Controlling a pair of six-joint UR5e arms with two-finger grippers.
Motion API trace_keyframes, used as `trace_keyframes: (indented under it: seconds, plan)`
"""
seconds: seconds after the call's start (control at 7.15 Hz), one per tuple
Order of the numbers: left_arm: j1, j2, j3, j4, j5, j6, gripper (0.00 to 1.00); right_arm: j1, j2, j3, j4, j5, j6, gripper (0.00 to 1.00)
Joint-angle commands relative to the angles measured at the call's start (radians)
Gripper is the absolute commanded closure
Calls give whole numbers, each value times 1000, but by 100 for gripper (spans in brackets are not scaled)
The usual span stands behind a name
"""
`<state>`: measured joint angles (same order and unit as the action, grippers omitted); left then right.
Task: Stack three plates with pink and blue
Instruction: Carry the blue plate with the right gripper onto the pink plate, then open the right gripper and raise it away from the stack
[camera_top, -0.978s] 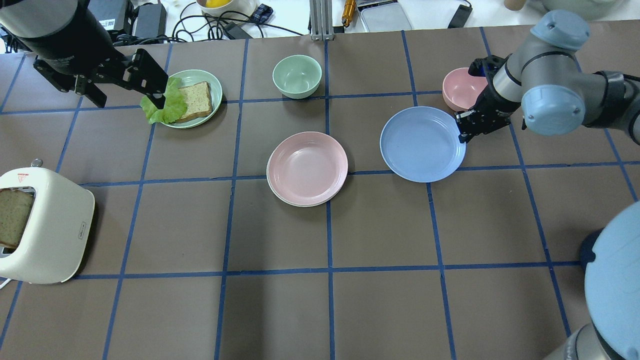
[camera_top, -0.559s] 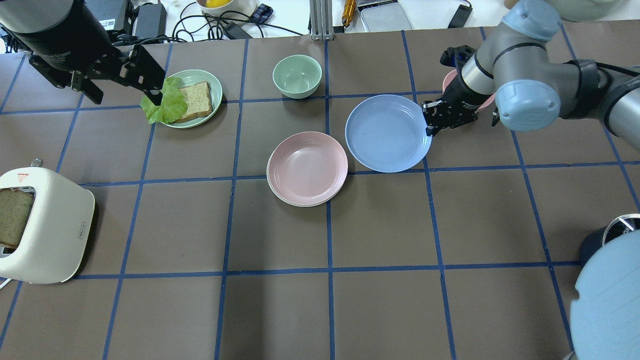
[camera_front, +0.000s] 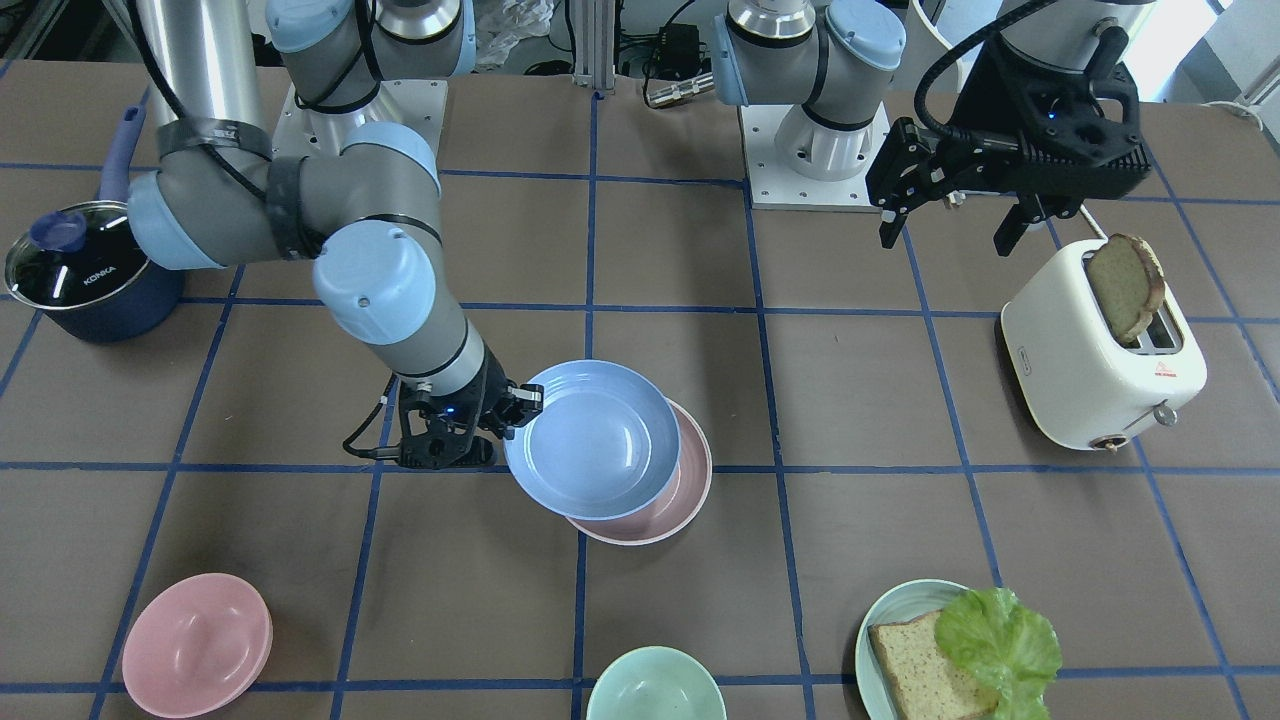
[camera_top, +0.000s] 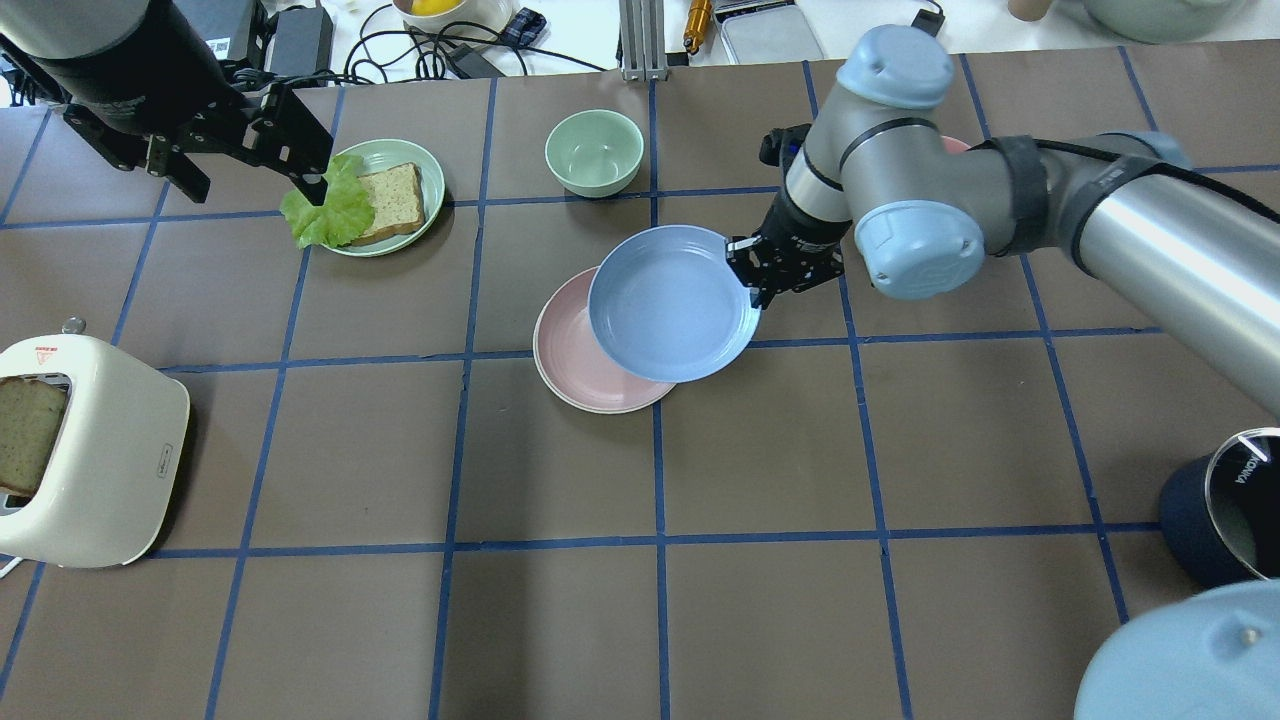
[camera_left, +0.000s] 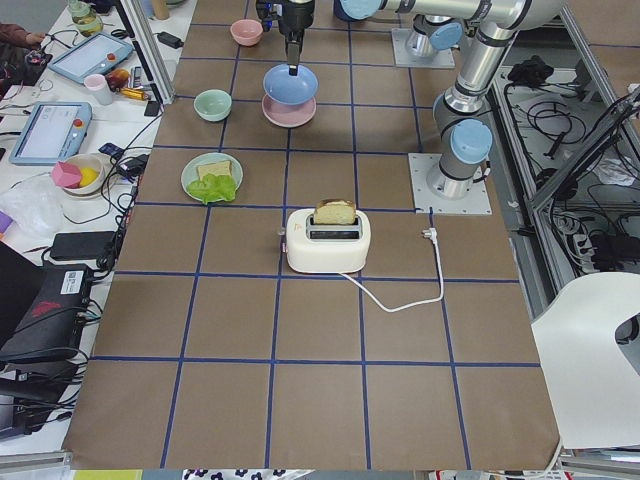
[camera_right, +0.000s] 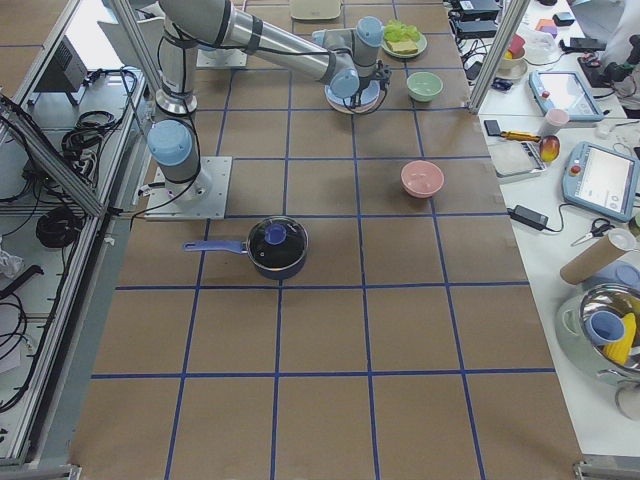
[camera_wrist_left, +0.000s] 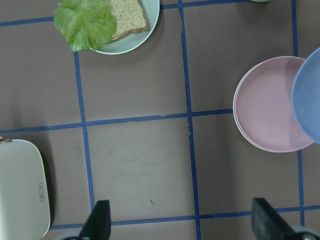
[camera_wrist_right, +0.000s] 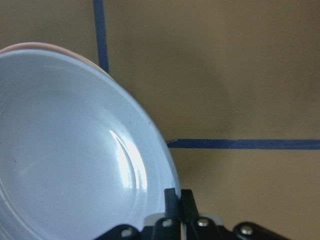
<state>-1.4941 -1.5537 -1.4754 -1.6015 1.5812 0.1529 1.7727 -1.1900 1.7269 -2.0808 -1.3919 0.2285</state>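
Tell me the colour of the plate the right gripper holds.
The plate is light blue; the overhead exterior view shows it best.

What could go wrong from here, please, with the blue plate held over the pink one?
The right claw pinches the blue plate only at its rim, so it could tilt or slip. It hangs off-centre over the pink plate; released here, it would likely land askew rather than nest.

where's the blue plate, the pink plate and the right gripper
blue plate (camera_top: 672, 305), overhead exterior view, middle of its well
pink plate (camera_top: 568, 358), overhead exterior view, uncovered left part of its well
right gripper (camera_top: 755, 285), overhead exterior view, fingertips pinching the blue plate's rim
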Motion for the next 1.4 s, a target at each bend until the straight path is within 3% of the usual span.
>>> trace_keyframes:
  seconds: [0.0, 0.14, 0.28, 0.42, 0.7, 0.98, 1.26]
  plan:
    - [0, -6, -2, 6, 0, 7, 0, 30, 36, -4, -7, -6, 28, 100]
    - [0, 3, -5, 6, 0, 5, 0, 30, 47, -10, -8, -4, 31, 100]
    - [1, 3, -2, 9, 2, 8, 0, 30, 50, -30, -8, -13, 31, 77]
    - [3, -6, -6, 29, 2, 8, 0, 30, 56, -42, -5, -16, 31, 1]
    - [3, 3, -10, 28, 2, 10, 0, 5, 31, -110, 55, -84, 12, 0]
    - [3, 1, -11, 28, 2, 8, 0, -73, -63, -255, 321, -85, -44, 0]
    - [2, 7, -5, 26, 2, 10, 0, -148, -175, -302, 447, -131, -167, 0]
